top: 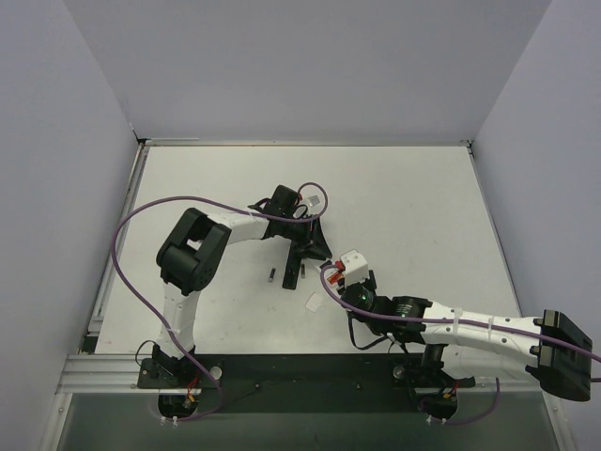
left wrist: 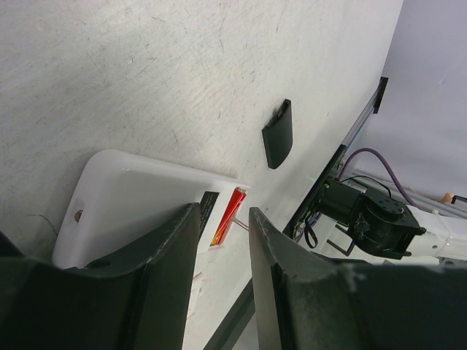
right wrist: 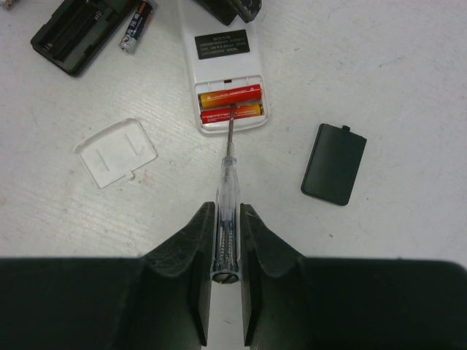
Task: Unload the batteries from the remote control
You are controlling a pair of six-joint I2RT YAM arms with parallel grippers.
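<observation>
So the right gripper (right wrist: 225,211) is clamped tight on a clear-handled screwdriver (right wrist: 228,175), and the thin metal shaft reaches forward into the open battery bay of the white remote (right wrist: 219,71). The tip sits right between the two red-and-yellow batteries (right wrist: 230,102), which are both seated side by side in the bay at the remote's near end. The remote lies face down on the white table (right wrist: 408,87). Its white cover (right wrist: 115,152) is off and lying flat to the left of the screwdriver, not touching anything. On the other side there's a black cover (right wrist: 334,164), also flat and well clear of the remote. Up in the far left corner of the right wrist view sits a black remote (right wrist: 73,33) with its bay open, and a loose dark battery (right wrist: 136,25) lies just beside it. The left gripper (left wrist: 224,219) is over the far end of the white remote with its fingers (left wrist: 168,277) standing apart. Honestly can't tell if it's actually squeezing the remote or just sitting over it.
</observation>
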